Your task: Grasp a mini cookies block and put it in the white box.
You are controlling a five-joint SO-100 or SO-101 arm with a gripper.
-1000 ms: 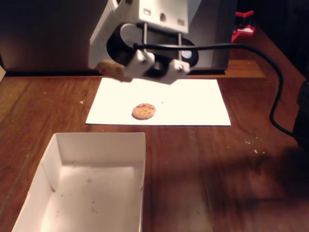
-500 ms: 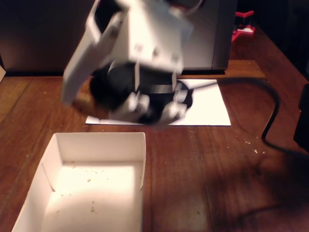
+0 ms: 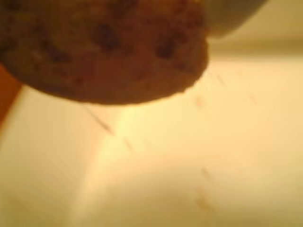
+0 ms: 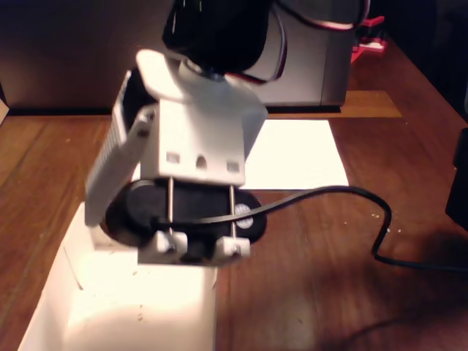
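Observation:
In the wrist view a brown mini cookie (image 3: 104, 47) with dark chips fills the top, very close and blurred. It hangs in my gripper (image 3: 106, 71) above the pale floor of the white box (image 3: 189, 165). The orange-brown table (image 3: 7, 94) shows at the left edge. In the fixed view the arm's white wrist (image 4: 194, 139) leans down over the white box (image 4: 124, 307) at the bottom left. The wrist and black camera mount hide the cookie there.
A flat white paper sheet (image 4: 296, 153) lies on the wooden table (image 4: 409, 146) behind the arm. A black cable (image 4: 351, 194) runs from the wrist to the right. A grey unit (image 4: 307, 66) and a red object (image 4: 369, 36) stand at the back.

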